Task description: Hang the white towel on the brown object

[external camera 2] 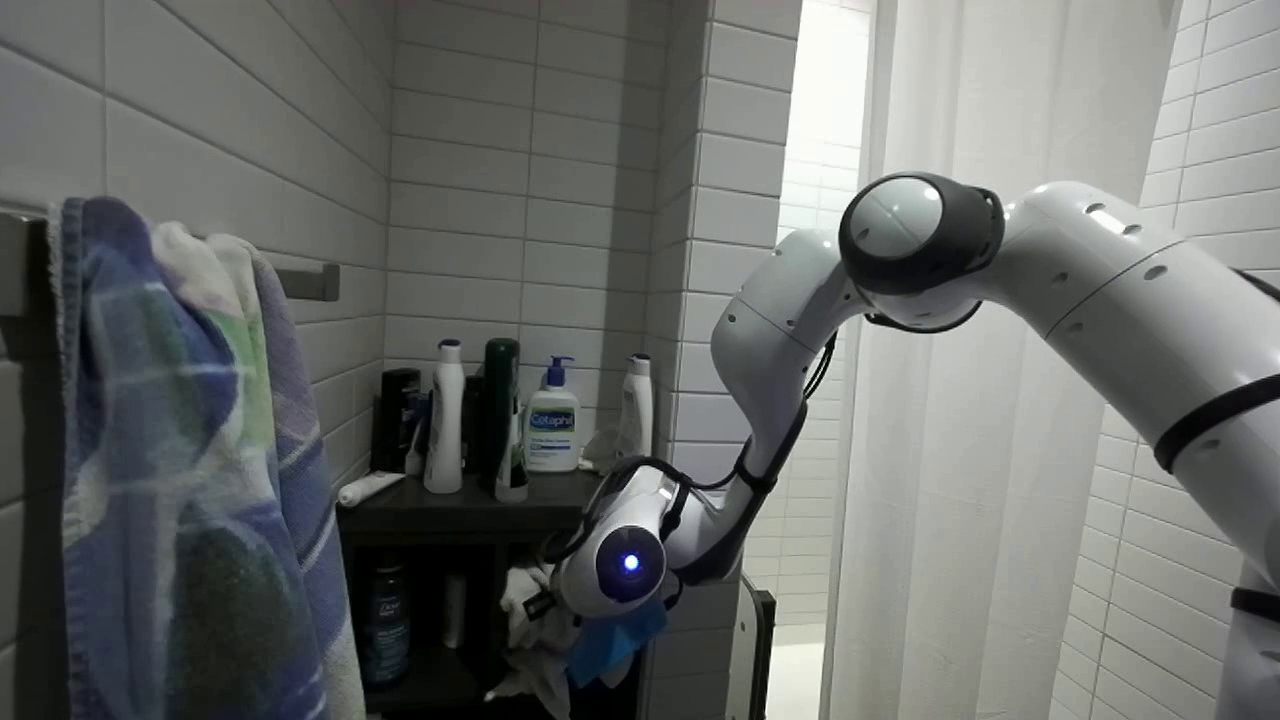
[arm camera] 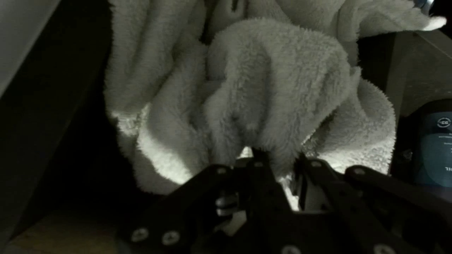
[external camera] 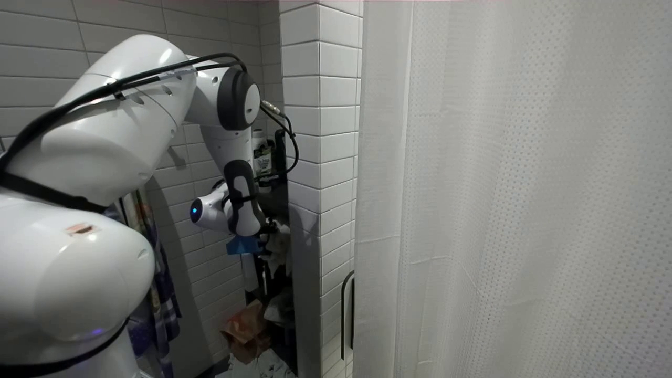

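The pincer (arm camera: 280,161) pinches one fold of the white towel (arm camera: 289,70). So small a hold presumably leaves the rest loose enough to drape

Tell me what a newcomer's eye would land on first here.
First, the big white arm, arched across the left of an exterior view, with the curtain filling the right. Then the fluffy white towel, pinched in the gripper in the wrist view. In an exterior view, a patterned towel hangs at left.
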Tool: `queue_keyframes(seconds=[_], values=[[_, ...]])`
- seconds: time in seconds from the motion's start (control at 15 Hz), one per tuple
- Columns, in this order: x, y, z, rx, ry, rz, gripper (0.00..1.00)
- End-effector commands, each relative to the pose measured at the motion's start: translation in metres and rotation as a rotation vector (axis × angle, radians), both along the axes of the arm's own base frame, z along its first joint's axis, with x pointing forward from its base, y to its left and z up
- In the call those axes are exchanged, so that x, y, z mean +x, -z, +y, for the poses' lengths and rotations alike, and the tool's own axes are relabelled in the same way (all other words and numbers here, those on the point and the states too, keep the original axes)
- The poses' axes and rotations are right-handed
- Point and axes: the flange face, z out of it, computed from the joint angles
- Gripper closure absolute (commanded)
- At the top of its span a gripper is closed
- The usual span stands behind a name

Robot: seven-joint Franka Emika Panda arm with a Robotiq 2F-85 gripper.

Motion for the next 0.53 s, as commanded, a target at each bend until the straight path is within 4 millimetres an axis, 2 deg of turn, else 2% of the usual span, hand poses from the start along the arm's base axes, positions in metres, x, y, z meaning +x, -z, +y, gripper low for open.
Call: queue_keyframes(seconds=[0.0, 0.47], values=[[-0.018, -0.018, -0.007, -0.004, -0.037, 0.038, 0.96], [-0.031, -0.033, -0.014, -0.014, -0.081, 0.072, 0.96]])
